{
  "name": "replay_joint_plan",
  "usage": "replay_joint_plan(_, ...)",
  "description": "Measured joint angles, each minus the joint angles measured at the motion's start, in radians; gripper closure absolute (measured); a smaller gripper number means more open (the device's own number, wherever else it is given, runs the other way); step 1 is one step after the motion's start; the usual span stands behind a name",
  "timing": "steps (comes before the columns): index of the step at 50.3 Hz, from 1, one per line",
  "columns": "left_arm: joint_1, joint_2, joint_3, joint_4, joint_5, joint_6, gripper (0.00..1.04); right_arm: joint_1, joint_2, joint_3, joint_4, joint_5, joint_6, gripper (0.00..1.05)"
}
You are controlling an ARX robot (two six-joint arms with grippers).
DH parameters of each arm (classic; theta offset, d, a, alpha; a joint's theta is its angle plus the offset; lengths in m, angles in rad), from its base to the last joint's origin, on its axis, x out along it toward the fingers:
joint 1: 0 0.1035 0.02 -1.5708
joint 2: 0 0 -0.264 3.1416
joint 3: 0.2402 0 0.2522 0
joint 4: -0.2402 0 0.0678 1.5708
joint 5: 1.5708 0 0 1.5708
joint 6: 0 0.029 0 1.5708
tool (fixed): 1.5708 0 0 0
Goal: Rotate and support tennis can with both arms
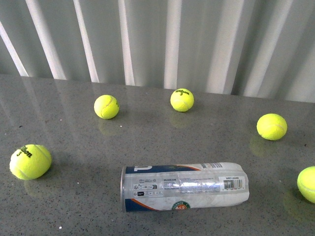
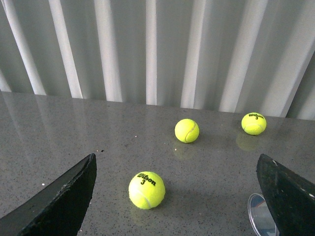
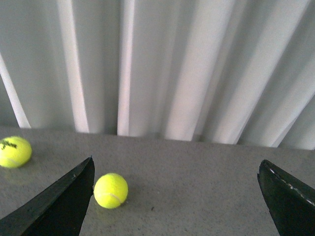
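The tennis can (image 1: 184, 187) lies on its side on the grey table (image 1: 64, 206) near the front, its metal rim at the left end and its label facing up. Neither arm shows in the front view. In the left wrist view my left gripper (image 2: 177, 196) is open and empty, and the can's round rim (image 2: 261, 216) shows just beside one finger. In the right wrist view my right gripper (image 3: 177, 196) is open and empty above bare table, and the can is out of that view.
Several yellow tennis balls lie around the can: one at the left (image 1: 30, 161), two at the back (image 1: 107, 106) (image 1: 182, 100), two at the right (image 1: 271, 126) (image 1: 307, 184). A white pleated curtain (image 1: 157, 39) backs the table.
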Motion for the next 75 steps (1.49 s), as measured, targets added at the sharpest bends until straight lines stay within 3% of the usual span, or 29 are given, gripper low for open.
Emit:
replay_joint_plan(2,0.000,0.000,0.000,0.000,0.000,0.000,0.07,-0.010,-0.045,-0.024,0.005,-0.080,0.030,0.15)
replay_joint_plan(6,0.000,0.000,0.000,0.000,0.000,0.000,0.07,0.002,-0.138,-0.076,-0.026,-0.139,0.061,0.27)
replay_joint_plan(11,0.000,0.000,0.000,0.000,0.000,0.000,0.07,0.024,-0.230,-0.144,-0.034,-0.142,0.077,0.43)
replay_joint_plan(14,0.000,0.000,0.000,0.000,0.000,0.000,0.07,0.074,-0.281,-0.190,-0.034,-0.066,0.087,0.59)
replay_joint_plan(20,0.000,0.000,0.000,0.000,0.001,0.000,0.07,0.098,-0.327,-0.243,-0.038,-0.068,0.088,0.78)
replay_joint_plan(25,0.000,0.000,0.000,0.000,0.000,0.000,0.07,0.098,-0.389,-0.286,-0.053,-0.064,0.088,1.01)
replay_joint_plan(75,0.000,0.000,0.000,0.000,0.000,0.000,0.07,0.100,-0.811,-0.423,-0.325,-0.064,0.093,1.01)
